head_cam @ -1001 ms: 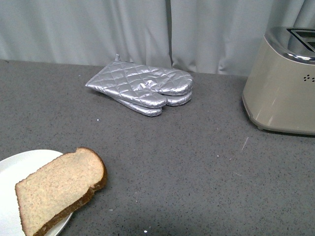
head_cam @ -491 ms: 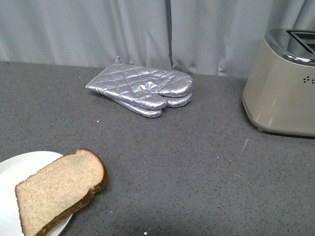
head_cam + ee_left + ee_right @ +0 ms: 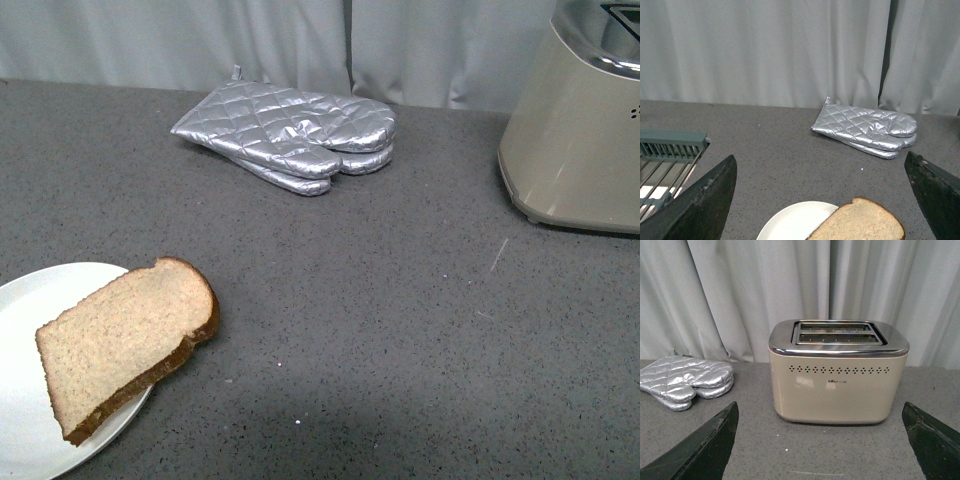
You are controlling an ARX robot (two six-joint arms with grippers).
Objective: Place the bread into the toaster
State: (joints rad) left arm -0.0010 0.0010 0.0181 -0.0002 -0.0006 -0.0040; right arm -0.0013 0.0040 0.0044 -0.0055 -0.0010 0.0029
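1. Nearest the robot, on its left side, locate the white plate (image 3: 25, 400) at the near edge of the grey speckled countertop (image 3: 380, 330). The bread (image 3: 125, 345), a single slice, lies flat on this plate. Its rounded crust end projects past the plate rim toward the robot's right.

2. Check the left gripper (image 3: 819, 160) in the left wrist view. Its fingers (image 3: 700, 205) are spread wide apart and hold nothing. The bread (image 3: 865, 225) and the plate (image 3: 790, 222) appear between them, clear of both fingers. A slatted grey-green rack (image 3: 670, 150) sits at the edge of this view.

3. Farther back, near the middle of the countertop, note the silver quilted oven mitts (image 3: 290, 135), stacked one on the other. They lie well apart from both the bread and the toaster.

4. At the far right, find the toaster (image 3: 575, 130), standing upright; the front view cuts off part of it. The right wrist view shows the toaster (image 3: 837, 385) whole, with two dark slots (image 3: 837, 332) in its chrome top and a row of small holes along its side. The right gripper (image 3: 820, 405) faces it with fingers (image 3: 700, 450) wide apart, gripping nothing and apart from the toaster.

5. A pale pleated curtain (image 3: 300, 40) closes the scene behind the countertop.
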